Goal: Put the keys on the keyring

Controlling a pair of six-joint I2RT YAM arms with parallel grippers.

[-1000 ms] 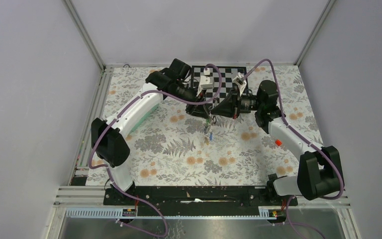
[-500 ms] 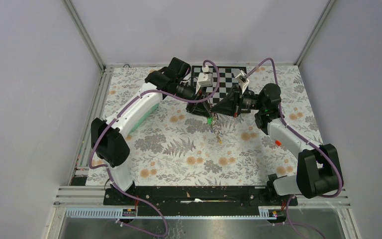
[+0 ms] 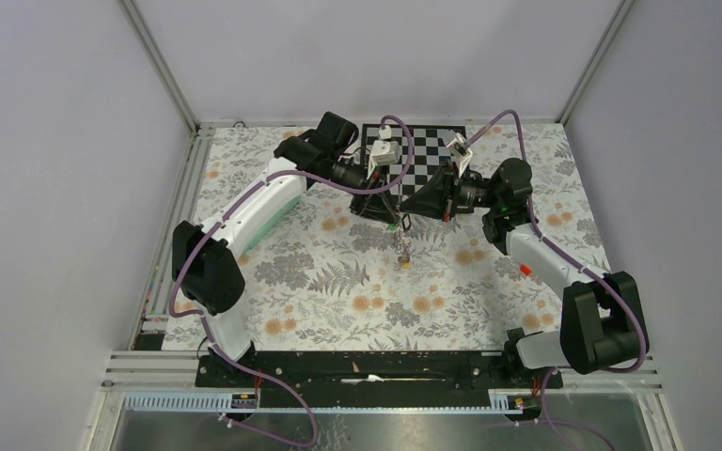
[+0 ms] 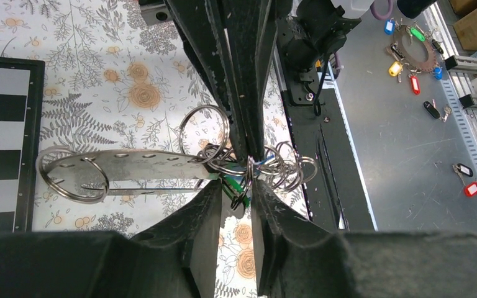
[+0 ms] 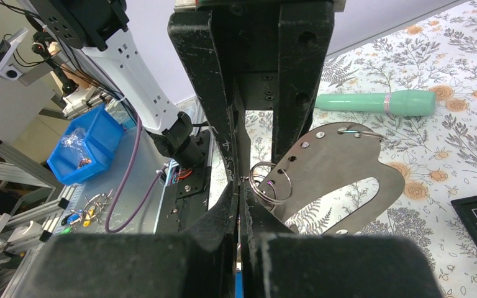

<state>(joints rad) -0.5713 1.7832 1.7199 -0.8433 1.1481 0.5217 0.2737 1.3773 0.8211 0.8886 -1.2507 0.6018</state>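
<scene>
Meeting over the floral mat, both grippers face one bundle. The right gripper is pressed fully together at the bunched silver loops of the keyring, beside a perforated metal plate — whether it pinches a loop I cannot tell. The left gripper, opposite, is narrowed onto the keys, a green head between its pads. From above, the other keys dangle just under the fingertips — a yellow one lowest.

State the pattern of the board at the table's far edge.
The board is a black-and-white checkerboard, clearest in the top external view.
</scene>
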